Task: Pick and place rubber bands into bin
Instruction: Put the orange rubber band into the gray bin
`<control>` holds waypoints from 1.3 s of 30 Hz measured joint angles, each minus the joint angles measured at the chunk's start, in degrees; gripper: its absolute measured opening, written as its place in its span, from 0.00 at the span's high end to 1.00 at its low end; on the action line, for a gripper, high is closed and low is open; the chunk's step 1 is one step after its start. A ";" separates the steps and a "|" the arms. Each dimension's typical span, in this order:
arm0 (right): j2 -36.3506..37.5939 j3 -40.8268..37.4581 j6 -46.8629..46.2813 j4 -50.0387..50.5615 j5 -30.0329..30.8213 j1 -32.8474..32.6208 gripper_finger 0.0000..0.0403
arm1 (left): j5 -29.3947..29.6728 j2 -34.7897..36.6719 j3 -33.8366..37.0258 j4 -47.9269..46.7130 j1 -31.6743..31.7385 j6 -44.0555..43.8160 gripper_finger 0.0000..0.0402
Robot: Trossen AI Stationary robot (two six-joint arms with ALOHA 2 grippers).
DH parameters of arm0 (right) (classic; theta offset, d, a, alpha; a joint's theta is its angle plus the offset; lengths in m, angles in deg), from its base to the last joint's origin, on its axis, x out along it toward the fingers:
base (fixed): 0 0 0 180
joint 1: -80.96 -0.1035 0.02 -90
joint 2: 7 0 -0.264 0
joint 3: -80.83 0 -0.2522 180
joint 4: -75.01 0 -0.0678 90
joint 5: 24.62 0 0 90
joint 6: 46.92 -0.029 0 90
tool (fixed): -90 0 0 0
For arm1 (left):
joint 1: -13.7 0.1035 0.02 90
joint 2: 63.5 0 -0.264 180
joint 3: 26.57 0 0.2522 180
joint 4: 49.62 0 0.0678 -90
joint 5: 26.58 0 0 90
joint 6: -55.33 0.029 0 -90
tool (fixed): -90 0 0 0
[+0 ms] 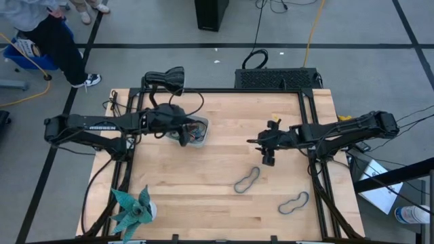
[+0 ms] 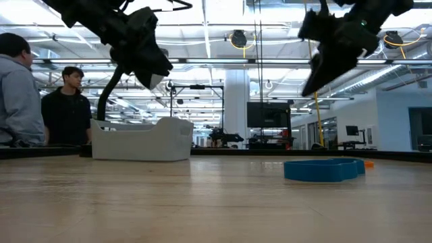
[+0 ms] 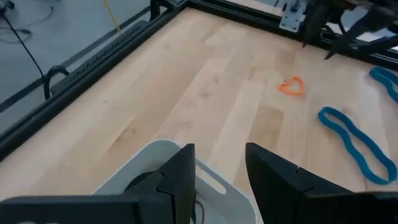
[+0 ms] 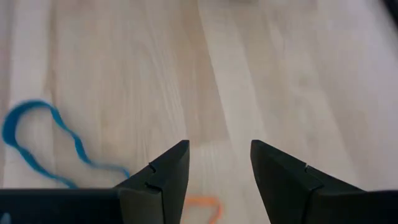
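blue rubber band (image 4: 43, 143) lies on your table just beside the right gripper (image 4: 219, 180), whose fingers gape, holding nothing.

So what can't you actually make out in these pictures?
- Bin contents: high view too small, left gripper overhangs; low view shows only its wall; left wrist view cuts it off.
- Orange band: partly behind the right gripper's fingers.
- Blue band: blurred, one end hidden.
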 joint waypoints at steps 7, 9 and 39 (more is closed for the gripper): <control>-0.20 -0.68 -9.89 5.67 -3.55 -0.13 0.59 | 0.02 -0.57 0.02 -1.11 -0.50 0.68 0.63; -0.18 -2.27 -11.49 5.56 -6.22 -0.15 0.59 | 0.02 -0.55 0.02 -1.63 -0.50 0.87 0.63; -0.54 -28.61 -16.08 -30.09 -4.98 -3.17 0.59 | 0.05 -0.55 0.02 -2.08 -0.50 1.15 0.63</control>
